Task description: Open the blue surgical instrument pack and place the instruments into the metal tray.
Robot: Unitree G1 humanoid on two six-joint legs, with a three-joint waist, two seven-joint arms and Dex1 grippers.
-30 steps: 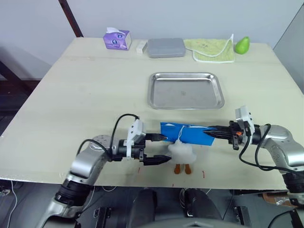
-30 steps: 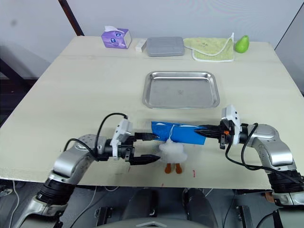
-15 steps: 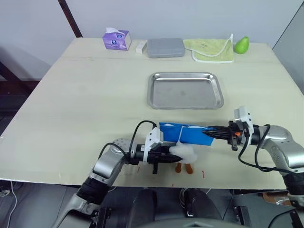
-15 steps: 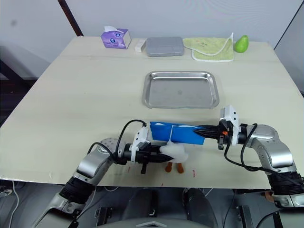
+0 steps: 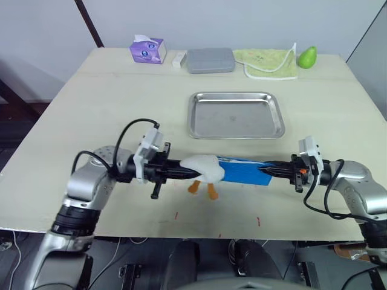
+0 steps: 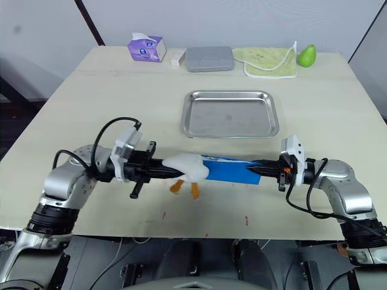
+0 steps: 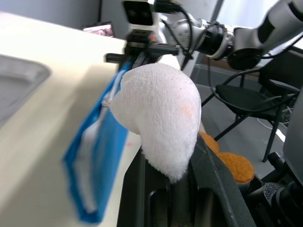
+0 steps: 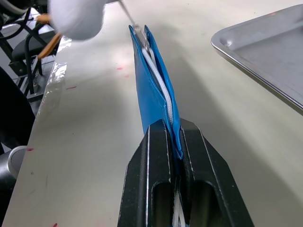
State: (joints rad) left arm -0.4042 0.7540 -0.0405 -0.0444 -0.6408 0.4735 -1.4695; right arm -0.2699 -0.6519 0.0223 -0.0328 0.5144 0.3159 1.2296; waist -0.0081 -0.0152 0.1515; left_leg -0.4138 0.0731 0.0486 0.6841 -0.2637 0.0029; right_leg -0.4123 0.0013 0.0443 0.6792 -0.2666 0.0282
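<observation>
Since half a second ago, our left arm swung outward to our left and dragged the white plush duck (image 5: 203, 170) with it, from the near edge of the desk (image 5: 121, 96) up to the left end of the blue surgical instrument pack (image 5: 245, 171); our right arm stayed put.

Head views: we saw the left end effector (image 5: 186, 174) closed on the white plush duck, whose orange feet hung below it. The right end effector (image 5: 266, 171) was clamped on the pack's right end. The pack was stretched between the two, over the desk just in front of the metal tray (image 5: 236, 115). We could not pick out any instruments. Along the far edge sat a purple tissue box (image 5: 149, 49), a grey rounded case (image 5: 210, 60), a green cloth (image 5: 269, 63) and a green pear-shaped object (image 5: 308, 57).

Left wrist view: our fingers (image 7: 208, 177) were pinched on either side of the duck's (image 7: 161, 116) white body. The pack (image 7: 97, 142) hung edge-on just beside it, with the right end effector (image 7: 135, 57) at its far end.

Right wrist view: both fingers (image 8: 149, 189) were squeezed onto the pack's (image 8: 156, 99) edge, whitish inner layer showing between the blue faces. The tray's corner (image 8: 265, 61) lay beside it, apart from the pack.
</observation>
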